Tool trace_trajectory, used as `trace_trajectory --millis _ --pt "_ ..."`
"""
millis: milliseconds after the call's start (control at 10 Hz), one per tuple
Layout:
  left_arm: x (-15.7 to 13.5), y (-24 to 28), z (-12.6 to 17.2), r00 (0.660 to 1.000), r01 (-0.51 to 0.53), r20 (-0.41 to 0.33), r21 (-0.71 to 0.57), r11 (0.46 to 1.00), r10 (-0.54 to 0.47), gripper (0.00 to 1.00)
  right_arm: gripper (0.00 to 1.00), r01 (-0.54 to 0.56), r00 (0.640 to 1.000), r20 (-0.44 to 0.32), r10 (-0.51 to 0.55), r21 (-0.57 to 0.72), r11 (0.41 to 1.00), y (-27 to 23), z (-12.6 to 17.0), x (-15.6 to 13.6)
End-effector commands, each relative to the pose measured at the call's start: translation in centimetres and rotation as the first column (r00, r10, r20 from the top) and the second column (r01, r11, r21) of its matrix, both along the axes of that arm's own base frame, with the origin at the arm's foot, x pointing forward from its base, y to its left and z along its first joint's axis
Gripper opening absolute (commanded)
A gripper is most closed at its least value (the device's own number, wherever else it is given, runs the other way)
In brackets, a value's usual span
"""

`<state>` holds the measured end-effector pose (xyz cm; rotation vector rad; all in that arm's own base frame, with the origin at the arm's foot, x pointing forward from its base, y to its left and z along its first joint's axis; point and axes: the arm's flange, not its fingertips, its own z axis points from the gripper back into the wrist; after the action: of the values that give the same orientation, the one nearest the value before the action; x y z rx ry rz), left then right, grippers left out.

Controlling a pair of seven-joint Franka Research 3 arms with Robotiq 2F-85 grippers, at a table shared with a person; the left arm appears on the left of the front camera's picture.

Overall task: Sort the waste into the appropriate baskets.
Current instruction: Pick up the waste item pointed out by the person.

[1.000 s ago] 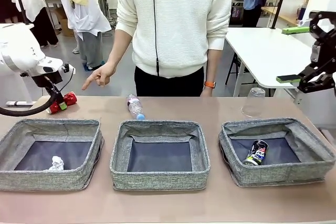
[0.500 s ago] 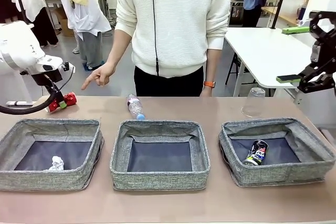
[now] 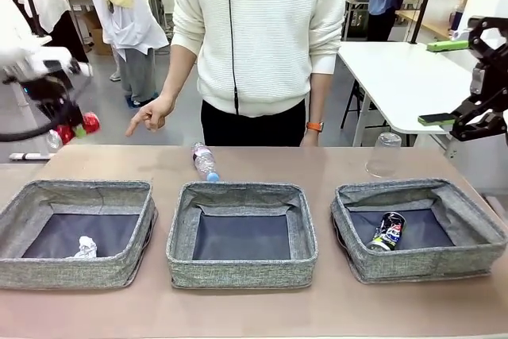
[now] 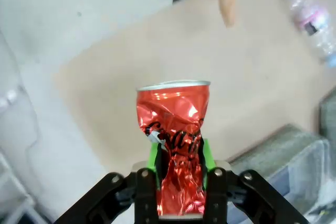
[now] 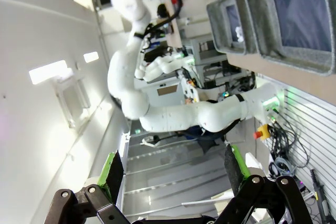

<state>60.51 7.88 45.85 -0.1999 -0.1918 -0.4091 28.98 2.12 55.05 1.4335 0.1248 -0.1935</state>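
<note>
My left gripper [image 3: 75,129] hangs above the table's far left corner, shut on the crushed red can [image 3: 90,123]. In the left wrist view the can [image 4: 176,140] stands between the green pads [image 4: 153,157], high over the tabletop. The clear bottle [image 3: 205,160] with its blue cap lies behind the middle basket [image 3: 242,271]. A clear cup [image 3: 386,155] stands upside down behind the right basket [image 3: 421,263], which holds the black can [image 3: 387,230]. A paper ball [image 3: 83,248] lies in the left basket [image 3: 71,271]. My right gripper [image 5: 173,177] is open, raised at the far right [image 3: 482,113].
A person in a white sweater stands across the table, one hand [image 3: 151,113] pointing down towards the far left. A white side table [image 3: 397,77] stands beyond the right corner. Bare tabletop [image 3: 302,160] stretches in front of the baskets.
My left gripper has risen and swung left, lifting the red can off the table. The right arm and the person's hand have stayed put.
</note>
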Motion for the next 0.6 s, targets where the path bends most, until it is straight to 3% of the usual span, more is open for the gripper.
trace_trajectory --millis 0,100,300,400,500 --pt "-7.4 -3.3 4.6 0.922 -0.376 0.053 -0.123 0.919 0.384 0.0 1.0 -0.003 1.0 -0.004 0.003 -0.001 1.0 0.0 0.5 0.0" --pt "-11.1 -4.5 5.5 0.906 -0.413 0.014 -0.188 0.891 0.423 0.0 1.0 -0.003 1.0 -0.004 0.003 -0.001 1.0 0.0 0.5 0.0" --pt "-16.0 -6.3 4.8 0.89 -0.422 0.039 -0.307 0.853 0.454 0.0 1.0 -0.003 1.0 -0.004 0.003 -0.001 1.0 0.0 0.5 0.0" --pt "-16.1 -6.2 3.5 0.953 -0.272 0.068 -0.234 0.933 0.295 0.0 1.0 -0.003 1.0 -0.004 0.003 -0.001 1.0 0.0 0.5 0.0" --pt "-13.9 -5.4 6.9 0.897 -0.433 -0.028 -0.259 0.863 0.442 0.0 1.0 -0.003 1.0 -0.004 0.003 -0.001 1.0 0.0 0.5 0.0"
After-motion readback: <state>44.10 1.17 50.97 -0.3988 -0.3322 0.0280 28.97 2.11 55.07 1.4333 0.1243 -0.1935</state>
